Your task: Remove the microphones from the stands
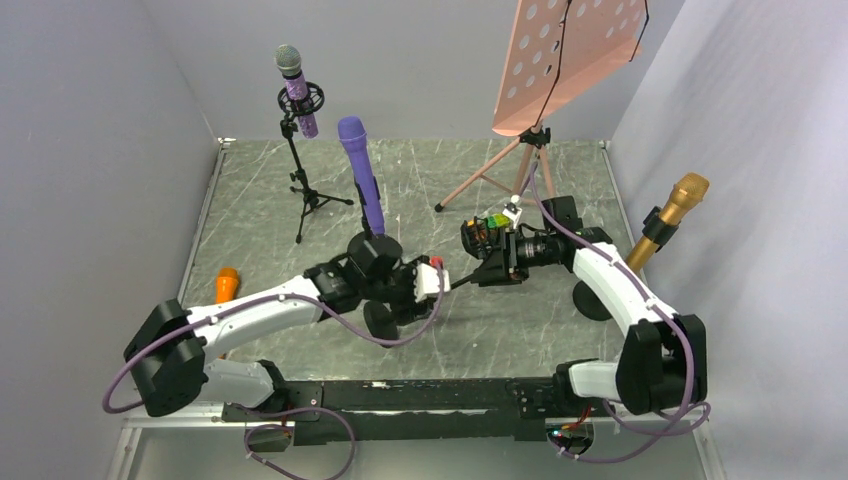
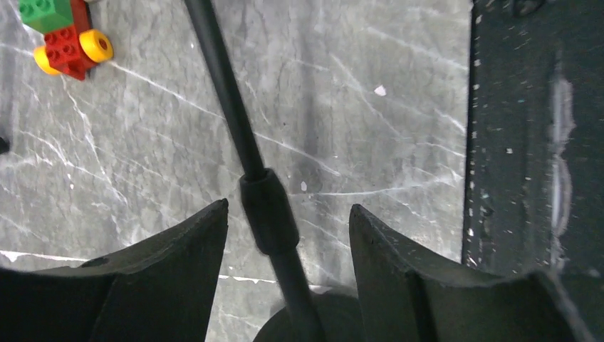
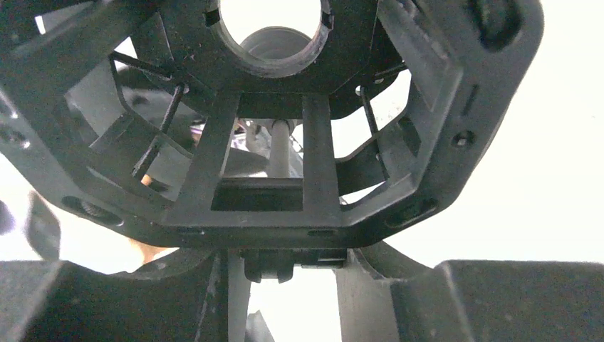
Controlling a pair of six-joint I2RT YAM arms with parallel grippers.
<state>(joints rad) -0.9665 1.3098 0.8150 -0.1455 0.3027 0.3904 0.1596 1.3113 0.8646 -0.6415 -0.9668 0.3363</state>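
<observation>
The left gripper (image 2: 288, 211) is spread, fingers set either side of the stand pole (image 2: 235, 121) without touching, so nothing is gripped there. The shock mount (image 3: 318, 167) is clamped by the right gripper (image 3: 285, 285), presumably to steady it, and its ring looks empty. Beyond, the purple microphone (image 1: 361, 175) is seen upright, its support partly in view.

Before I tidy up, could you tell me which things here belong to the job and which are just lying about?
Job: thin black stand pole; black ring-shaped plastic mount, empty; probably the purple foam-topped microphone.
Lying about: pink perforated music stand; red, green and yellow brick toy; gold microphone; orange object.
</observation>
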